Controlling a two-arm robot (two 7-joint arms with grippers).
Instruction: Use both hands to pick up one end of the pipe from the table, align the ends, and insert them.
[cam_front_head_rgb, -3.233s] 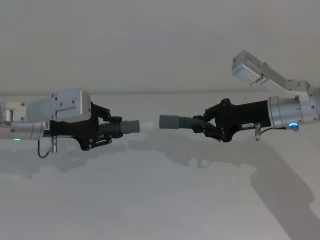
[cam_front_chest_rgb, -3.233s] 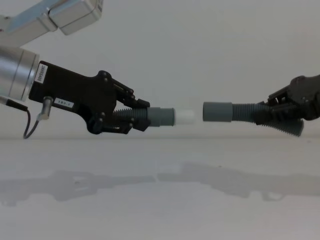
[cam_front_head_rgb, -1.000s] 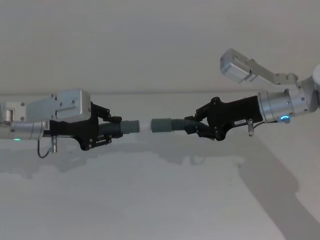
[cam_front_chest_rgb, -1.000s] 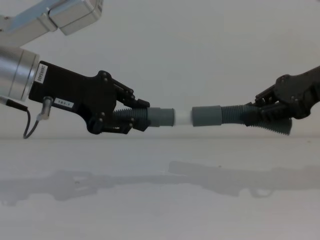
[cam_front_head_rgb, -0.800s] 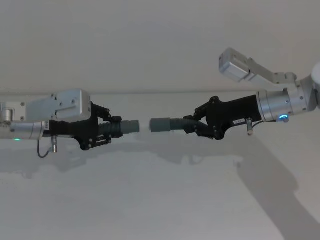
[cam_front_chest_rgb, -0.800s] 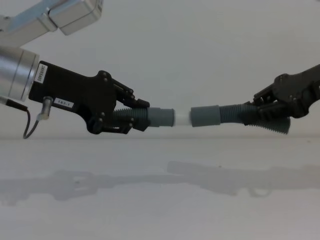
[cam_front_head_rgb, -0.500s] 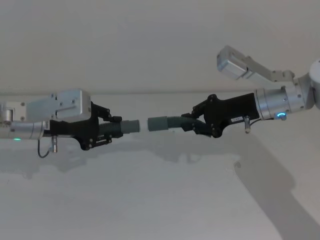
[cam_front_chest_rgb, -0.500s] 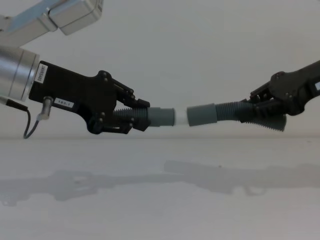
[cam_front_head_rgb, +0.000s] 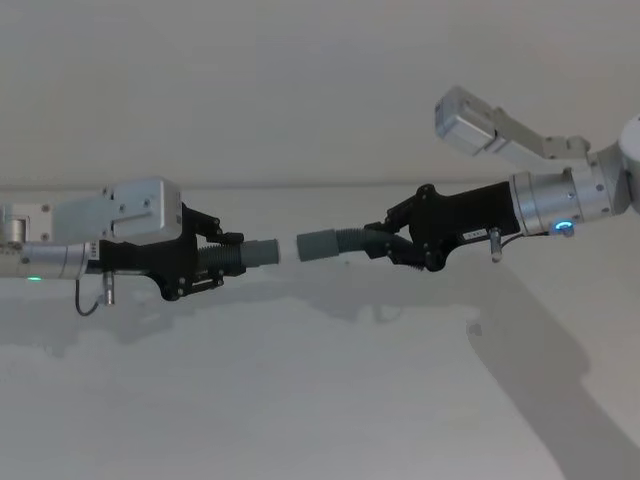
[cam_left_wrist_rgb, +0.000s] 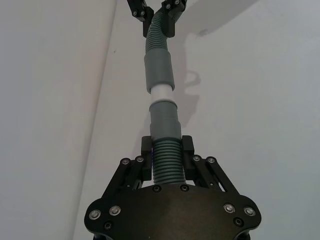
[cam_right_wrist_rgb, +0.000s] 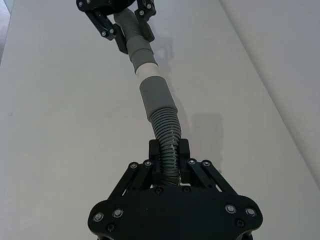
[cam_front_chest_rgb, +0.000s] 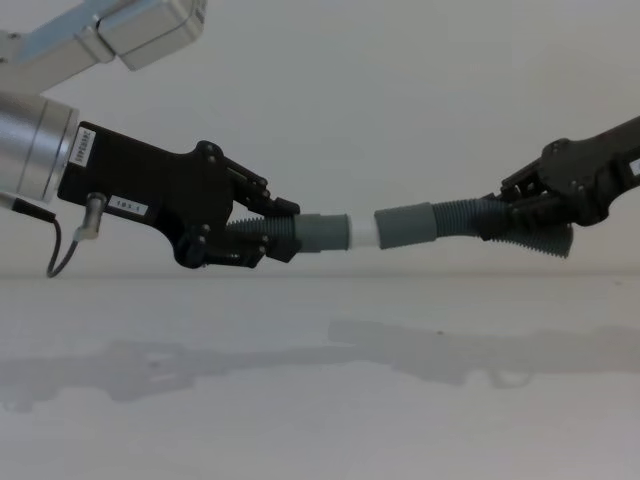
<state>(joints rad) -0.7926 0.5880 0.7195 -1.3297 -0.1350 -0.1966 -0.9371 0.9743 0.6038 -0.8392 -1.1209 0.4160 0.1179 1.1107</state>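
Pipe (cam_front_chest_rgb: 470, 217) hangs in the air above the tabletop (cam_front_chest_rgb: 320, 380), its two ends meeting between the arms. Left tool (cam_front_chest_rgb: 262, 232) is clamped on the ribs behind the spigot cuff (cam_front_chest_rgb: 322, 233); right tool (cam_front_chest_rgb: 520, 222) is clamped on ribs behind the plain cuff (cam_front_chest_rgb: 405, 224), which droops slightly. Light and springy, the corrugated length probably bends under push, so gripping close behind each stiff cuff looks best.
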